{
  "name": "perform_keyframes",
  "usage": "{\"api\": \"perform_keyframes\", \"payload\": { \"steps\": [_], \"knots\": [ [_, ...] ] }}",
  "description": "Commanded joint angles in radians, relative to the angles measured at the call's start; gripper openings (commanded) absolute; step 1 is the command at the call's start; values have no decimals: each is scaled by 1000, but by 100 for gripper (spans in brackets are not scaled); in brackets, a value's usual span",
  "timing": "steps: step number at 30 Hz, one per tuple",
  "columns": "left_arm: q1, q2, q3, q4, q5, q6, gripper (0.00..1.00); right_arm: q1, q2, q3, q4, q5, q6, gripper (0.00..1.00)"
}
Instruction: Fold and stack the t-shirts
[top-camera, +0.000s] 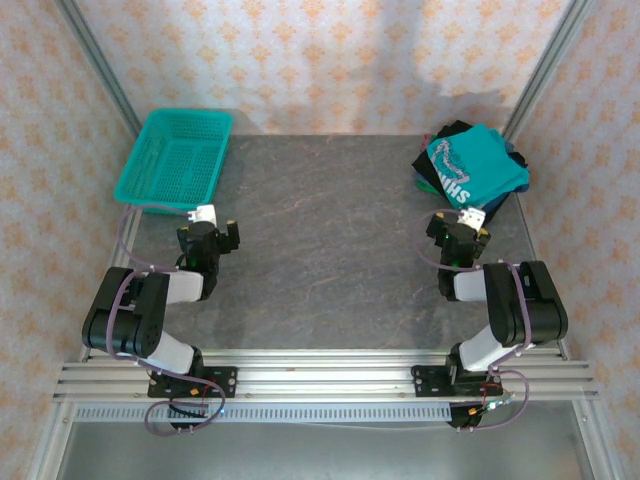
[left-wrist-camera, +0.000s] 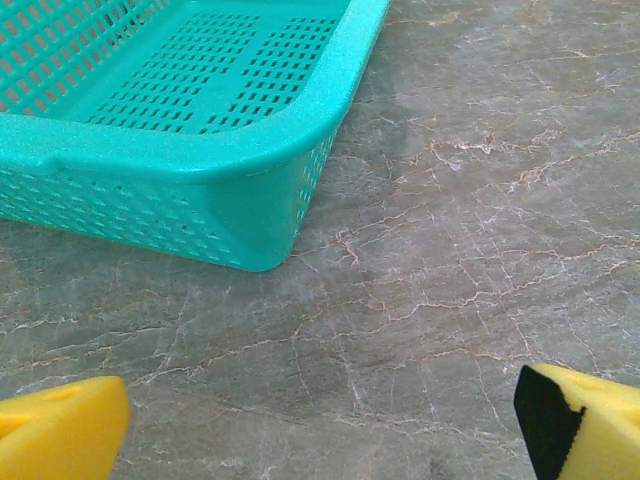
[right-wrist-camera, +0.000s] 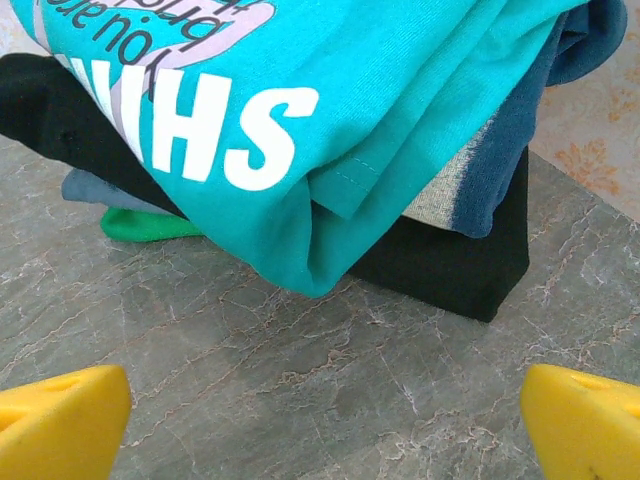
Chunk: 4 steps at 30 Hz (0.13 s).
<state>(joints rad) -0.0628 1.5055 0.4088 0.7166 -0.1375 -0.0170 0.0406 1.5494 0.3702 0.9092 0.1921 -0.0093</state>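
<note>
Patterned wallpaper closes in a grey marbled table (top-camera: 330, 260) on three sides, with both arms bolted at its 6 o'clock edge. At about 10 o'clock sits a teal mesh basket (top-camera: 175, 160), and nothing can be seen lying in it. The t-shirts (top-camera: 470, 165) are heaped together at about 2 o'clock, near the far corner: a teal shirt (right-wrist-camera: 400, 90) with white lettering lies on top, draped over a black shirt (right-wrist-camera: 450, 270) and a navy one (right-wrist-camera: 520, 130), with a scrap of green cloth (right-wrist-camera: 150, 225) poking out below. The layers overhang each other unevenly, so this looks more like a loose pile than a finished stack. I judge that most of the folding remains to be done, and no shirt is spread out on the table for it. The left gripper (left-wrist-camera: 320, 430) hovers just short of the basket's near corner, its fingers spread wide and holding nothing. The right gripper (right-wrist-camera: 320, 425) faces the pile from close by, likewise spread wide and empty-handed.
</note>
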Motion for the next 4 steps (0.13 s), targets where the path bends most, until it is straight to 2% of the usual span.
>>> {"api": "perform_keyframes", "payload": {
  "steps": [1, 4],
  "knots": [
    [11, -8, 12, 38, -1, 18, 100, 5, -2, 2, 6, 15, -1, 99],
    [11, -8, 12, 37, -2, 18, 100, 4, -7, -18, 40, 16, -1, 99]
  ]
}}
